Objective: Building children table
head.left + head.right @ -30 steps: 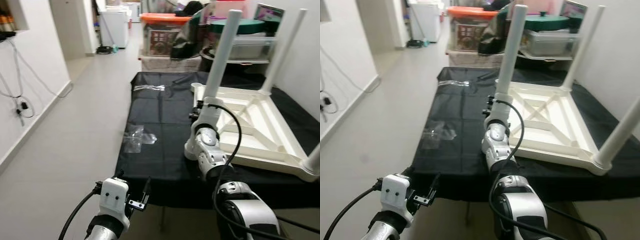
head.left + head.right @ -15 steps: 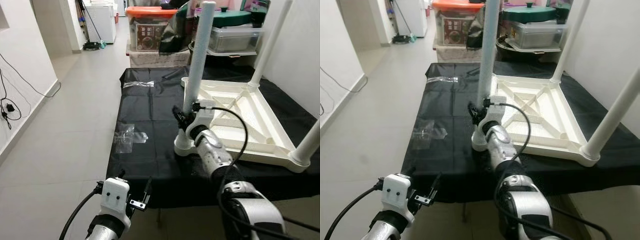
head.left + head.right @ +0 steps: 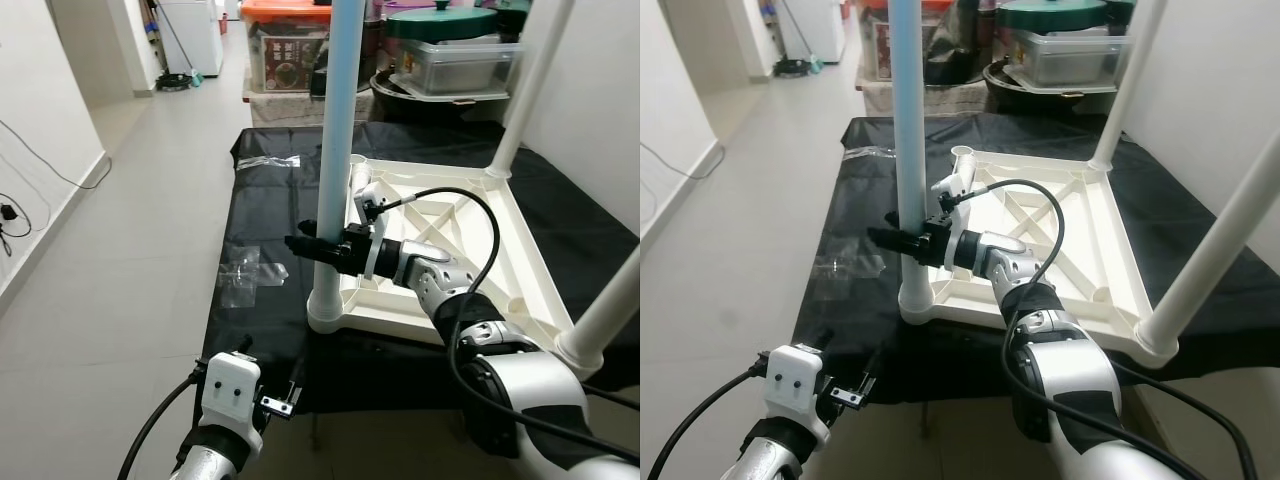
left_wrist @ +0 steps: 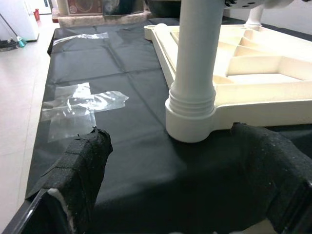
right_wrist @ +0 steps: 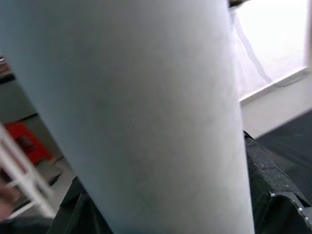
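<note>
White plastic leg stands upright in the upturned tabletop's near corner, right gripper clamped around it.

1. A black cloth covers the bench from the upper middle of the frame to the lower middle, its near edge hanging over the tiled floor.
2. A white table, upside down, lies on the right half of the cloth, ribbed underside up.
3. Its near-left leg stands upright in a corner socket, centre of the frame; other legs rise at the upper right and far right.
4. Crossed strips of clear tape are stuck on the cloth, left of centre.
5. Another strip of clear tape lies further up, near the cloth's far-left corner.
</note>
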You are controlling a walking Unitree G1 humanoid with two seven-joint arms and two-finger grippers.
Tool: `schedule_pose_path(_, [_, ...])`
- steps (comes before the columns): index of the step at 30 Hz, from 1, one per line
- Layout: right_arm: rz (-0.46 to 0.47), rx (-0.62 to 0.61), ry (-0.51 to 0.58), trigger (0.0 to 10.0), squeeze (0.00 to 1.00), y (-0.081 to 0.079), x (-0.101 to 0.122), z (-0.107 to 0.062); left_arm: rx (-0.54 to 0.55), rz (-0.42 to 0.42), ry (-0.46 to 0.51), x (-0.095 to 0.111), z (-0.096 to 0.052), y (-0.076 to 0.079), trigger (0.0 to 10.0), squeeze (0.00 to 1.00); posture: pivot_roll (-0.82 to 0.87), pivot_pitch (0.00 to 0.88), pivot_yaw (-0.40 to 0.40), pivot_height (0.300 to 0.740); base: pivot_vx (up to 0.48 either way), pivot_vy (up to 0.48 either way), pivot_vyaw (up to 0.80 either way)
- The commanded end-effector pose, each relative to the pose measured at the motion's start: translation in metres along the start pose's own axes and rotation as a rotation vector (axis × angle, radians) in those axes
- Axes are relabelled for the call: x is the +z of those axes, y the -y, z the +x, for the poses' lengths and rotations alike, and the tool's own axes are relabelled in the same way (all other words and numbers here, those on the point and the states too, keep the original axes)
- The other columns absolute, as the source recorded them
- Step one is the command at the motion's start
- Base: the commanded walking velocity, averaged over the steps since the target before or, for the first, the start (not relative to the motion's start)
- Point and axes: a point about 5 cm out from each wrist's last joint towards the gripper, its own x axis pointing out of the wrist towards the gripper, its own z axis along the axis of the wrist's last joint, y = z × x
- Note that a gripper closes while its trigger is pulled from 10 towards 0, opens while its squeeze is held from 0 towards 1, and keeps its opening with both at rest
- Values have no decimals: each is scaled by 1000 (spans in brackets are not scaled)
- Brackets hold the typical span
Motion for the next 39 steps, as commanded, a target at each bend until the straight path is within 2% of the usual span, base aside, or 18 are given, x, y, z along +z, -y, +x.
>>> schedule_pose_path(1, [5, 78, -34, 10000, 0, -8, -3, 12, -4, -6, -26, -4, -2, 0, 10000, 0, 101, 0, -14, 740, 0, 0, 0])
schedule_pose_path(2, [8, 107, -40, 3529, 0, -10, -4, 12, -4, -5, -27, -4, -2, 0, 10000, 0, 115, 0, -21, 740, 0, 0, 0])
schedule_pose_path(3, [16, 121, -44, 0, 0, -10, -5, 12, -3, -4, -27, -4, -2, 0, 10000, 0, 115, 0, -21, 740, 0, 0, 0])
schedule_pose_path(8, [-3, 81, -53, 0, 0, -9, -7, 13, -1, -5, -25, -3, -2, 1, 10000, 0, 109, 0, -25, 740, 0, 0, 0])
schedule_pose_path(13, [-59, -255, 31, 0, 0, 7, -2, 12, -1, -7, -24, -3, -2, 1, 10000, 0, 109, 0, -25, 740, 0, 0, 0])
schedule_pose_path(16, [-42, -836, 62, 0, 0, 33, -10, -11, -3, -8, -25, -4, -1, 0, 10000, 0, 90, 0, -19, 740, 0, 0, 0])
schedule_pose_path(18, [-15, -998, 69, 0, 0, 39, -16, -22, -4, -7, -25, -4, -1, 0, 10000, 0, 90, 0, -19, 740, 0, 0, 0])
schedule_pose_path(20, [-15, -998, 69, 0, 0, 39, -16, -22, -4, -7, -25, -4, -1, 0, 10000, 0, 90, 0, -19, 740, 0, 0, 0])
schedule_pose_path(23, [41, -1382, 96, 0, 0, 43, -33, -48, -8, -3, -27, -4, -1, 0, 10000, 0, 92, 0, -16, 740, 0, 0, 0])
schedule_pose_path(25, [41, -1382, 96, 0, 0, 43, -33, -48, -8, -3, -27, -4, -1, 0, 10000, 0, 92, 0, -16, 740, 0, 0, 0])
schedule_pose_path(26, [74, -1509, 132, 0, 0, 38, -38, -50, -8, 0, -27, -4, -1, -1, 10000, 0, 93, 0, -14, 740, 0, 0, 0])
schedule_pose_path(32, [61, -1515, 154, 0, 0, 29, -39, -39, -9, 0, -27, -4, -1, 0, 10000, 0, 84, 0, -10, 740, 0, 0, 0])
schedule_pose_path(33, [45, -1487, 160, 6000, 0, 27, -39, -34, -9, -1, -27, -4, -1, 0, 10000, 0, 84, 0, -10, 740, 0, 0, 0])
schedule_pose_path(34, [45, -1487, 160, 6000, 0, 27, -39, -34, -9, -1, -27, -4, -1, 0, 10000, 0, 84, 0, -10, 740, 0, 0, 0])
schedule_pose_path(35, [12, -1460, 164, 10000, 0, 25, -38, -28, -10, -1, -28, -4, -1, 0, 10000, 0, 84, 0, -10, 740, 0, 0, 0])
schedule_pose_path(37, [-11, -1445, 166, 10000, 0, 23, -36, -25, -10, -2, -28, -4, -1, 0, 10000, 0, 84, 0, -10, 740, 0, 0, 0])
schedule_pose_path(38, [-85, -1351, 216, 10000, 1000, 19, -31, -19, -11, -4, -30, -5, -1, 0, 10000, 0, 80, 0, -10, 740, 0, 0, 0])
schedule_pose_path(39, [-85, -1351, 216, 10000, 1000, 19, -31, -19, -11, -4, -30, -5, -1, 0, 10000, 0, 80, 0, -10, 740, 0, 0, 0])
